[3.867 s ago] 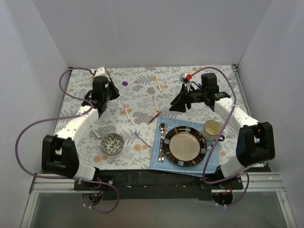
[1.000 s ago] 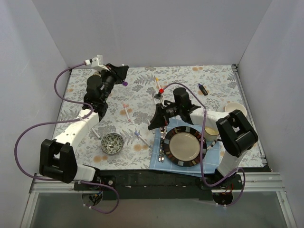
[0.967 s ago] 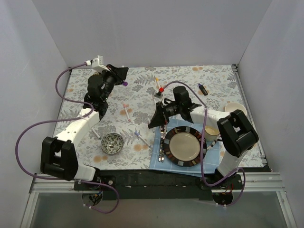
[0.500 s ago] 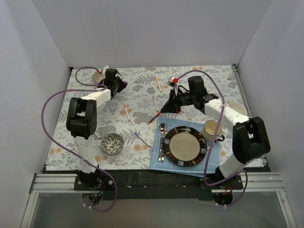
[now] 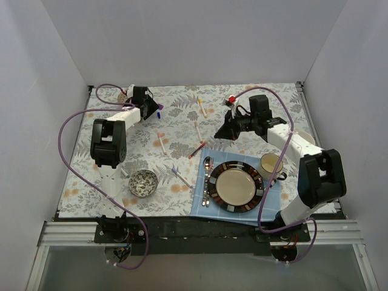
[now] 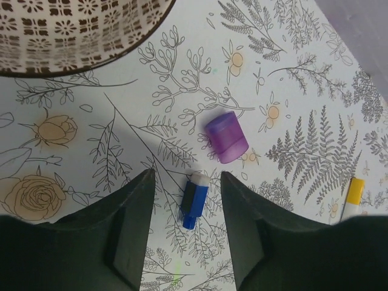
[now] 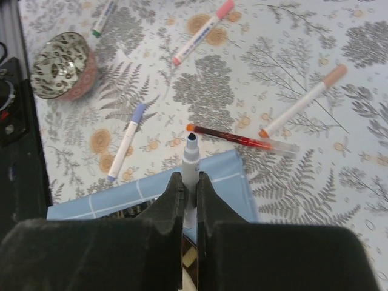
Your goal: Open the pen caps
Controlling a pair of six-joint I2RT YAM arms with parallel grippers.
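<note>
My left gripper (image 5: 153, 111) (image 6: 187, 176) stands open over the back left of the flowered cloth. A blue pen cap (image 6: 195, 199) (image 5: 159, 113) lies loose on the cloth between its fingers. A purple cap (image 6: 226, 137) lies just beyond it. My right gripper (image 5: 224, 131) (image 7: 190, 176) is shut on an uncapped white pen (image 7: 191, 159) with a dark tip, held above the napkin's corner. Several capped pens lie on the cloth: a red one (image 7: 242, 139) (image 5: 197, 150), an orange-ended one (image 7: 303, 100), a pink one (image 7: 203, 31) (image 5: 161, 142), a lilac one (image 7: 126, 142) (image 5: 180, 177) and a yellow-ended one (image 5: 202, 107) (image 6: 353, 195).
A patterned bowl (image 6: 73, 30) sits close behind the left gripper. Another small bowl (image 5: 144, 182) (image 7: 63, 65) stands near the front left. A plate (image 5: 236, 186), cutlery (image 5: 207, 179) and a mug (image 5: 271, 165) rest on the blue napkin (image 5: 200, 206) at the front right.
The left jaws have opened and let go of the blue cap, which now lies on the cloth. The right gripper has closed on the pen.
</note>
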